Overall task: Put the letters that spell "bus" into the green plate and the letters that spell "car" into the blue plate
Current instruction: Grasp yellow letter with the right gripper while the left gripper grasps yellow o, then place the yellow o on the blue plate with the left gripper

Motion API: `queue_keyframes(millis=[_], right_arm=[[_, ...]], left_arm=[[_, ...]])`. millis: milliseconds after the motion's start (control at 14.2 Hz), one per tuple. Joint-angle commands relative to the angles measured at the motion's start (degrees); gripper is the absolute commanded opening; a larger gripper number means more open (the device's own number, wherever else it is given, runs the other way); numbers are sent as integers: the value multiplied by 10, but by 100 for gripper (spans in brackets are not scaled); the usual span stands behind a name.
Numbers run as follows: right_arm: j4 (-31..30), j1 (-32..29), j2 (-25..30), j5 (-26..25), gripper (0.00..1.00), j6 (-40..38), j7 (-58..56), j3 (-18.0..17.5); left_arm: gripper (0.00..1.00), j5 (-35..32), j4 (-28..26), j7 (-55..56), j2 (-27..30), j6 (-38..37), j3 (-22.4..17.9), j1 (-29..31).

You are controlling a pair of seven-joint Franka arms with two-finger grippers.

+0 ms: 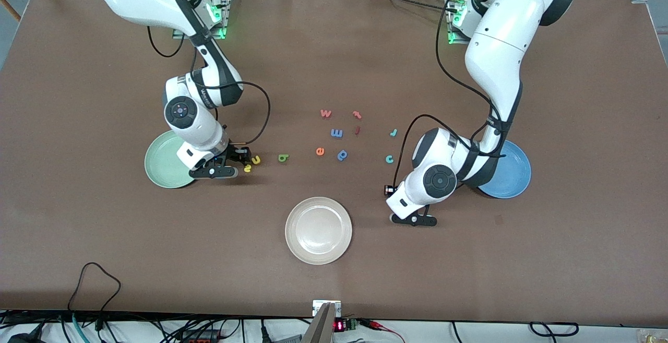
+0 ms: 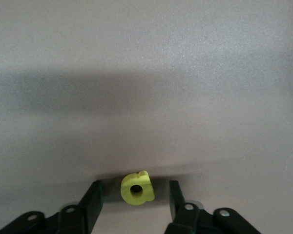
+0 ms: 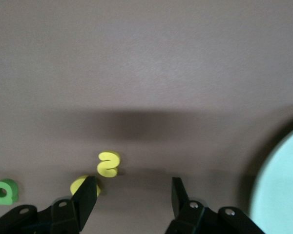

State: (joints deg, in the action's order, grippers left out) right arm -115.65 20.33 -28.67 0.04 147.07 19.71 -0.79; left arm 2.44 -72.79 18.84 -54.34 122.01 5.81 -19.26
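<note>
Front view: the right gripper [image 1: 240,159] is positioned low over the surface beside the green plate [image 1: 159,168], at the yellow "u" [image 1: 255,160] and yellow "s" [image 1: 247,167]. Its jaws are spread open. The "s" lies just ahead of the gap and the "u" is partly hidden by one finger, so nothing is gripped. The green "b" [image 1: 283,158] lies beside them, toward the left arm's end.

The left gripper [image 2: 134,195] is set low near the blue plate [image 1: 514,176]. Its jaws are open astride the yellow "a" [image 2: 136,187], a position judged ready for closing. The "c" [image 1: 389,159] lies on the surface.
</note>
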Motion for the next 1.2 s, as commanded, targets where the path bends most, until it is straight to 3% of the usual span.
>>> queue_keyframes(millis=[0,494,706,989,1130], right_arm=[[10,10,-16,4,71,21,34,3],[25,20,-46,0,69,30,62,5],[25,19,-52,0,65,40,62,5],[25,20,-58,0,54,40,63,5],[25,21,-58,0,50,41,63,5]], left_arm=[[45,-1,20,4,-12,1,-3,-2],[27,-6,16,1,-16,1,-4,-2],[23,-9,11,-3,20,-12,-11,14],[22,-10,-4,-30,92,-181,-11,77],[22,-9,-70,-102,135,-188,-10,119]])
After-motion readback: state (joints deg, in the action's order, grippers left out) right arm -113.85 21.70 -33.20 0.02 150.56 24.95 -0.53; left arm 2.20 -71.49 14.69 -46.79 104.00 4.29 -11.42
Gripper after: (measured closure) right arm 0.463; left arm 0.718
